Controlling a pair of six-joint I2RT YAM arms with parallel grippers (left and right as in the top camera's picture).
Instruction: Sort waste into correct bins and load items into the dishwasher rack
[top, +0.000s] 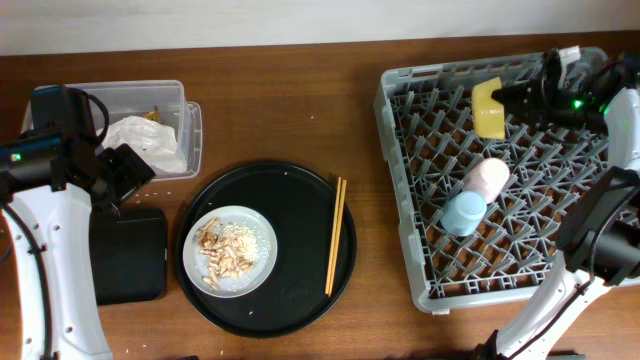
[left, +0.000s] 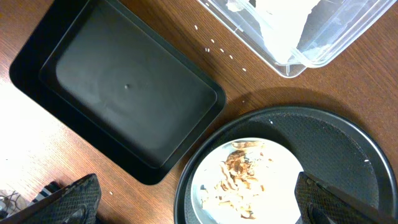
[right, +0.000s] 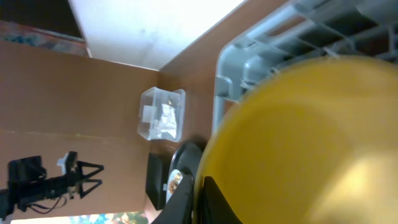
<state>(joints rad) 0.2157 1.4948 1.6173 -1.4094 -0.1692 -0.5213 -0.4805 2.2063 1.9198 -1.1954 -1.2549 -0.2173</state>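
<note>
My right gripper (top: 503, 93) is shut on the rim of the yellow bowl (top: 487, 108), which stands on edge at the back of the dishwasher rack (top: 395, 170). In the right wrist view the yellow bowl (right: 298, 137) fills the lower right of the frame, its rim pinched in my right gripper (right: 200, 199). The pink cup (top: 486, 177) and the light-blue cup (top: 463, 212) lie in the rack. The grey plate (top: 255, 225) carries food scraps (top: 222, 255), with chopsticks (top: 335, 236) beside it. My left gripper (top: 128, 168) hangs open and empty above the flat black tray (left: 124, 87) and the plate (left: 273, 168).
The plate and chopsticks rest on a large round black tray (top: 300, 200). The clear box (top: 190, 125) at the back left holds the white napkin (top: 150, 140) and a gold wrapper (top: 153, 113). The flat black tray (top: 128, 255) sits in front of it. Crumbs dot the wood (left: 217, 46).
</note>
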